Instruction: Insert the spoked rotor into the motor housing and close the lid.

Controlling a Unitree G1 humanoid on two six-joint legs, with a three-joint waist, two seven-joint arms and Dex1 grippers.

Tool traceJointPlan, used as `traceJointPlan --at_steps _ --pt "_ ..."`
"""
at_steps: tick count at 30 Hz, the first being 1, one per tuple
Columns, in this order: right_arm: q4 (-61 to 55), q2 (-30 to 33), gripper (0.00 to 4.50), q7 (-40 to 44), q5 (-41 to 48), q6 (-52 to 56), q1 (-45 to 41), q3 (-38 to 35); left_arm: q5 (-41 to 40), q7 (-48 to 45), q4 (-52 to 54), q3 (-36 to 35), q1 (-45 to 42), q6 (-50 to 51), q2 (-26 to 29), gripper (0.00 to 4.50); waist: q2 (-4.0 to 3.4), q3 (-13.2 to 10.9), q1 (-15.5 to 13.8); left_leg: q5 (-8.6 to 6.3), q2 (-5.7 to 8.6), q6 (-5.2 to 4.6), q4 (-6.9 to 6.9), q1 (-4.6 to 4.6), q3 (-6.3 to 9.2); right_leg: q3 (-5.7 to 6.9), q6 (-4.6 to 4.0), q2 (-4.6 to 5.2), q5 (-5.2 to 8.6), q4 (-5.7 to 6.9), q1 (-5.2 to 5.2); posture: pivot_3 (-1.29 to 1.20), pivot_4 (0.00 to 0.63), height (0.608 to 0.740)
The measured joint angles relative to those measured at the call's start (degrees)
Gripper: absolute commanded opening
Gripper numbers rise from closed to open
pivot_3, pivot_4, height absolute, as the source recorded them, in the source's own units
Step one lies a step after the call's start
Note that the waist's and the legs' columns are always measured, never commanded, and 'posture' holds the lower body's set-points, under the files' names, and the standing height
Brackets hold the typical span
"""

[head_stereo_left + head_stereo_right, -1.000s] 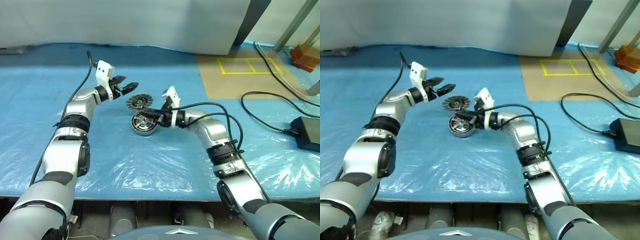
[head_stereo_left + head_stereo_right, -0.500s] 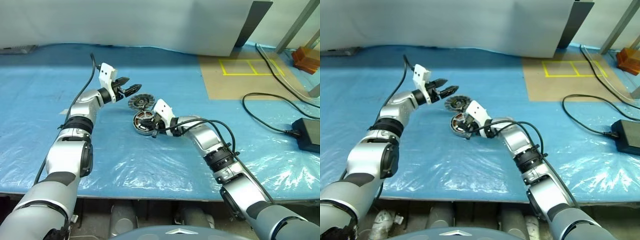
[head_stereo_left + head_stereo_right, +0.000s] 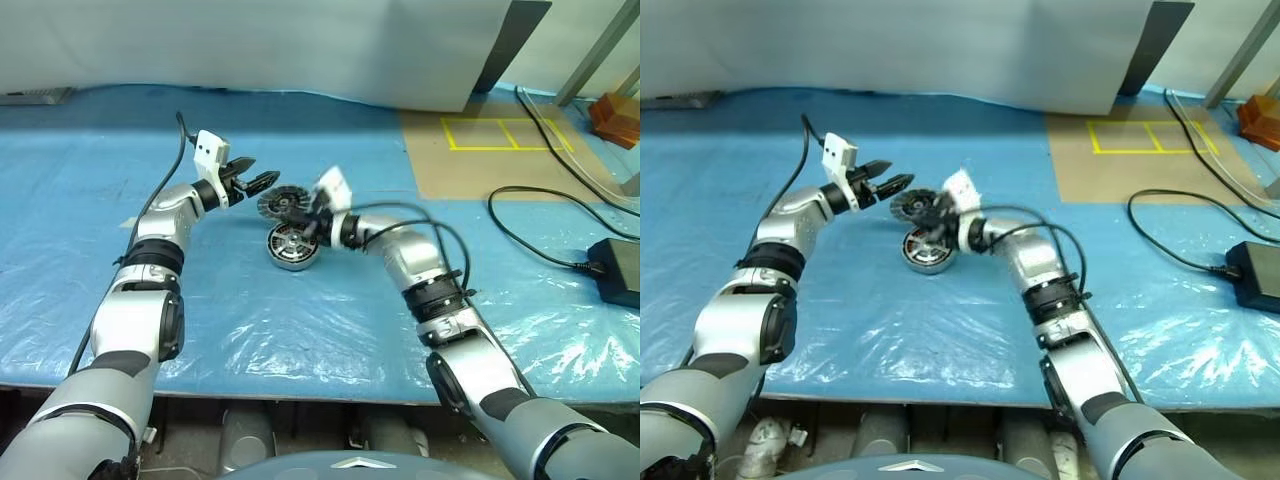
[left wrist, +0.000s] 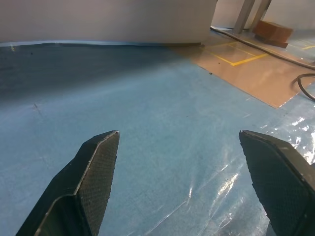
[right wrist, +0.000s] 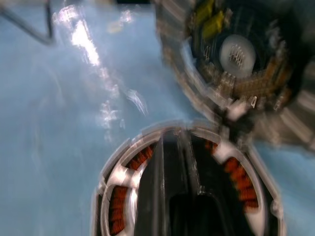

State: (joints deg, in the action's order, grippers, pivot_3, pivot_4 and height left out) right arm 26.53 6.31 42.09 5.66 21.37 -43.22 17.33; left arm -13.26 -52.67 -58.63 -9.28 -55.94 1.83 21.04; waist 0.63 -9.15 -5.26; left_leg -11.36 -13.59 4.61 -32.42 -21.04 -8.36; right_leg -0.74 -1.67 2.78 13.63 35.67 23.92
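Observation:
The motor housing (image 3: 292, 247) lies flat on the blue sheet, a silver rim around copper windings (image 5: 118, 211), with silver spokes crossing them. My right gripper (image 3: 306, 224) is shut, its tips (image 5: 173, 145) over the housing's middle; I cannot tell whether they hold anything. Just beyond the housing sits a dark ribbed round lid (image 3: 281, 203), with a pale hub and small parts inside (image 5: 236, 54). My left gripper (image 3: 262, 181) hovers open and empty left of the lid, its black fingers (image 4: 93, 172) wide apart over bare sheet.
Blue plastic sheeting (image 3: 300, 330) covers the table. A brown patch with yellow tape (image 3: 480, 150) lies at the back right. A black cable and power brick (image 3: 612, 268) lie at the right, and a brown block (image 3: 612, 112) sits far right.
My right wrist has rolled and tipped down, with its shut fingers still at the housing. The left gripper has stayed where it was, open.

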Motion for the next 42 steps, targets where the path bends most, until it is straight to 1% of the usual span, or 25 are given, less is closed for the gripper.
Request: traceJointPlan --at_steps 1,3,5,7,9,14,18,21,23,27,29,32,35,37,42 --pt "0.76 -0.13 0.0 -1.01 -1.63 -1.03 -0.56 1.04 0.0 0.15 0.22 0.01 0.01 0.09 -0.28 4.09 0.01 0.01 0.05 0.0 -0.02 0.0 -0.01 0.09 0.01 0.01 0.0 -0.01 0.0 0.03 -0.09 0.0 0.15 0.74" --pt "1.02 -0.95 0.0 -1.79 -2.25 -0.93 -0.33 0.79 -0.04 0.42 0.82 0.0 0.17 0.2 -0.54 4.09 0.01 0.01 0.09 0.0 -0.03 0.0 0.0 0.42 0.01 -0.04 0.0 -0.01 0.0 0.03 -0.36 0.0 0.15 0.74" --pt "0.07 -1.41 0.0 -1.49 -1.13 0.38 0.63 -0.75 -0.13 0.44 1.41 0.0 0.28 0.56 -0.71 4.09 0.01 0.01 0.08 -0.01 0.01 0.0 0.09 0.81 -0.03 -0.07 -0.01 0.06 0.02 -0.04 -0.7 0.0 0.15 0.74" --pt "-1.84 -1.48 0.0 0.56 1.29 2.65 2.11 -2.18 -0.25 0.45 1.87 -0.04 0.37 0.68 -0.76 4.09 0.01 0.0 -0.01 -0.01 0.08 0.0 0.18 0.87 -0.07 -0.11 0.0 0.13 0.02 -0.12 -0.74 0.0 0.15 0.74" --pt "-3.49 -1.61 0.0 2.71 4.61 5.3 3.71 -4.59 -0.29 0.45 2.23 -0.06 0.51 0.79 -0.76 4.09 0.01 0.0 -0.06 -0.01 0.08 -0.01 0.23 0.77 -0.07 -0.09 0.0 0.12 0.02 -0.21 -0.7 0.0 0.15 0.74" --pt "-7.59 -2.42 0.0 4.17 16.1 14.79 3.5 -14.0 -0.31 0.14 2.75 0.04 0.52 1.39 -1.39 4.09 0.01 -0.06 -0.27 0.01 0.03 -0.03 0.17 -0.02 -0.03 0.07 0.0 0.06 0.01 -0.19 -0.07 0.0 0.15 0.74" --pt "-14.11 1.81 0.0 5.82 21.79 21.41 3.43 -17.49 -0.49 -2.06 3.79 0.65 0.63 2.53 -2.0 4.09 0.02 -0.06 -0.63 0.01 0.01 -0.03 0.17 -0.15 0.02 0.27 0.01 0.09 0.0 -0.19 -0.05 0.0 0.15 0.74" --pt "-21.41 7.69 0.0 9.25 25.1 26.36 5.99 -17.13 -0.42 -2.59 4.19 1.05 0.61 2.65 -2.51 4.09 0.03 -0.07 -0.92 0.01 0.01 -0.02 0.18 -0.17 0.07 0.35 0.01 0.11 0.0 -0.27 -0.1 0.0 0.15 0.74" --pt "-26.0 11.81 0.0 11.28 26.37 28.8 9.37 -16.17 -0.2 -3.18 4.14 1.62 0.61 2.62 -2.67 4.09 0.03 -0.07 -1.08 0.01 0.01 -0.02 0.19 -0.14 0.1 0.39 0.01 0.12 0.0 -0.35 -0.16 0.0 0.15 0.74" --pt "-29.89 16.49 0.0 12.01 27.06 30.71 14.85 -15.46 0.37 -4.63 3.89 2.57 0.44 2.44 -3.08 4.09 0.03 -0.08 -1.05 0.01 0.03 -0.02 0.14 -0.1 0.13 0.39 0.02 0.15 0.0 -0.3 -0.16 0.0 0.15 0.74" --pt "-30.7 17.06 0.0 11.23 27.04 30.77 16.13 -15.45 0.74 -5.58 3.86 3.17 0.14 1.91 -3.32 4.09 0.04 -0.08 -0.86 0.01 0.03 -0.02 0.12 -0.08 0.13 0.37 0.02 0.15 0.0 -0.25 -0.17 0.0 0.15 0.74" --pt "-31.39 16.96 0.0 8.4 26.52 30.38 17.43 -15.43 0.77 -9.6 4.69 4.36 -0.91 1.83 -3.41 4.09 0.04 -0.08 -0.75 0.01 0.05 -0.02 0.11 -0.08 0.14 0.35 0.02 0.18 0.0 -0.25 -0.16 0.0 0.15 0.74" --pt "-31.39 16.88 0.0 6.43 25.73 29.57 17.93 -15.35 -1.07 -15.27 8.88 4.75 -1.15 3.86 -3.35 4.09 0.04 -0.08 -0.73 0.01 0.08 -0.02 0.15 -0.11 0.13 0.36 0.01 0.19 0.0 -0.29 -0.16 0.0 0.15 0.74" --pt "-31.39 16.98 0.0 6.08 25.65 29.14 17.99 -15.1 -1.17 -18.53 12.06 6.21 -0.98 4.9 -2.69 4.09 0.03 -0.09 -0.71 0.01 0.07 -0.02 0.18 -0.11 0.13 0.37 0.01 0.19 0.0 -0.33 -0.16 0.0 0.15 0.74" --pt "-31.16 17.24 0.0 5.73 25.54 28.47 17.94 -14.88 -0.17 -23.17 17.73 10.28 2.33 5.1 -0.86 4.09 -0.01 -0.11 -0.61 0.01 0.08 -0.02 0.17 -0.08 0.13 0.37 0.01 0.19 0.0 -0.32 -0.17 0.0 0.15 0.74"
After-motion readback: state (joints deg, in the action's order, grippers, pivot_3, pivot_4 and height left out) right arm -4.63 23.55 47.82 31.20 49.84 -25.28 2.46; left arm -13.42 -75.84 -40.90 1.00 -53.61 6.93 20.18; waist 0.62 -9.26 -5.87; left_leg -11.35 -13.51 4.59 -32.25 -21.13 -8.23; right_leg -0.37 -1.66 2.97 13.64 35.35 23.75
